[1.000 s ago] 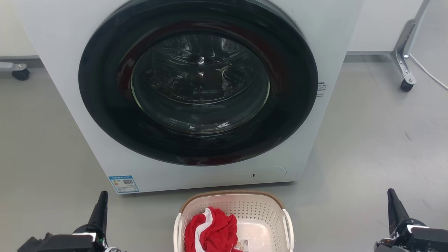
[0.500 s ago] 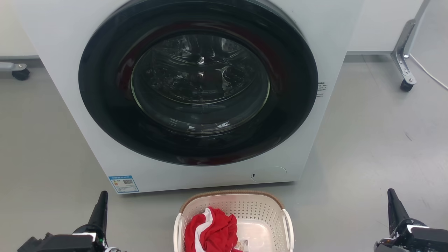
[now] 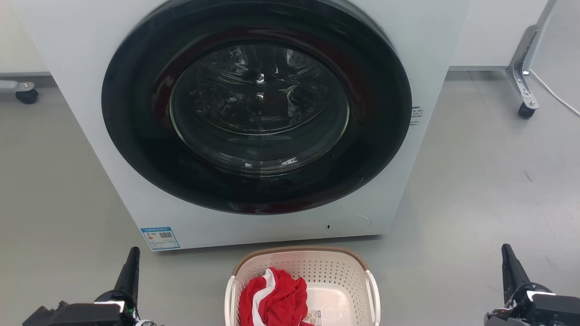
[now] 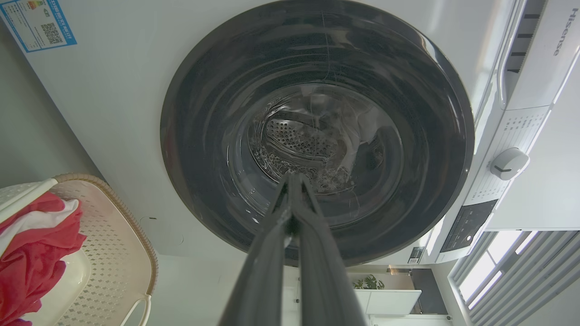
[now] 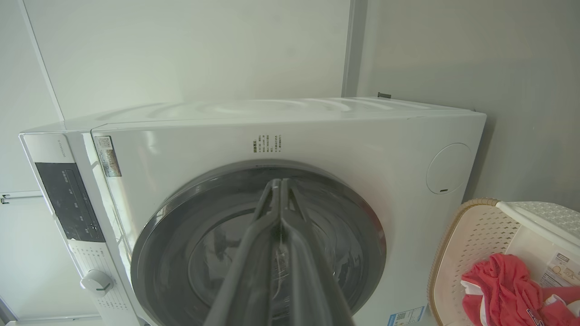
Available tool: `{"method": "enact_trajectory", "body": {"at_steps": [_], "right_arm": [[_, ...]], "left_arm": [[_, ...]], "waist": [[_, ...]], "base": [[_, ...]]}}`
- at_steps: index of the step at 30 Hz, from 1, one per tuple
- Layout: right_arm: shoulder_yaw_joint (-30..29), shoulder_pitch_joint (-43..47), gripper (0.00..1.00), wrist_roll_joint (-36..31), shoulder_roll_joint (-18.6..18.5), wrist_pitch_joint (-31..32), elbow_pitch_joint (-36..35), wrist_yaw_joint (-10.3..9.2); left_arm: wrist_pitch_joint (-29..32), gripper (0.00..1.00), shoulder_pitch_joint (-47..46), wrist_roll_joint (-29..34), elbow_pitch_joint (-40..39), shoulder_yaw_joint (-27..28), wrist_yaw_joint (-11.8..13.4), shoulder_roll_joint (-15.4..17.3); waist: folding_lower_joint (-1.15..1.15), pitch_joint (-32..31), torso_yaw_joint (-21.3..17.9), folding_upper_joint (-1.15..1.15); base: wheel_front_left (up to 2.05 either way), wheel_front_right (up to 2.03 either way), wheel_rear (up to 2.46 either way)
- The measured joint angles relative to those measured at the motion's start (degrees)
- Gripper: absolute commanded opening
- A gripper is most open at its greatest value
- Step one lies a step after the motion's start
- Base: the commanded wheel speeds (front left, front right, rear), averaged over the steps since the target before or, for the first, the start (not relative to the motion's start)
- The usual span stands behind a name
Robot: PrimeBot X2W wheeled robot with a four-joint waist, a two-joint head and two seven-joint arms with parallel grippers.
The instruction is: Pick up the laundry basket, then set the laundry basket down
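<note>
Grey floor (image 3: 476,181) running back to its far edge at a pale wall, with a white front-loading washing machine (image 3: 77,68) standing on it, round dark door (image 3: 256,122) closed. Head view: the laundry basket (image 3: 299,250) stands on the floor just before the machine's base, well short of the floor's far edge, and holds a red-and-white garment (image 3: 276,299); the left gripper (image 3: 133,253) and right gripper (image 3: 506,251) sit well apart to either side of the basket, touching nothing. Left wrist view: the left fingers (image 4: 267,253) are clenched, tips meeting, nothing between them, pointing at the door glass; the basket lies at the lower left. Right wrist view: the right fingers (image 5: 253,253) are likewise pressed together and empty, aimed at the door; the basket appears at the lower right, beside the machine's lower front corner.
</note>
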Motion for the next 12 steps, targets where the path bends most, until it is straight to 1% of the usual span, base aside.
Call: {"method": "enact_trajectory", "body": {"at_steps": [12], "right_arm": [[0.00,0.00,0.00,0.01,0.00,0.00,-0.01,0.00]], "left_arm": [[0.00,0.00,0.00,0.00,0.00,0.00,0.00,0.00]], "waist": [[0.00,0.00,0.00,0.00]], "base": [[0.00,0.00,0.00]]}}
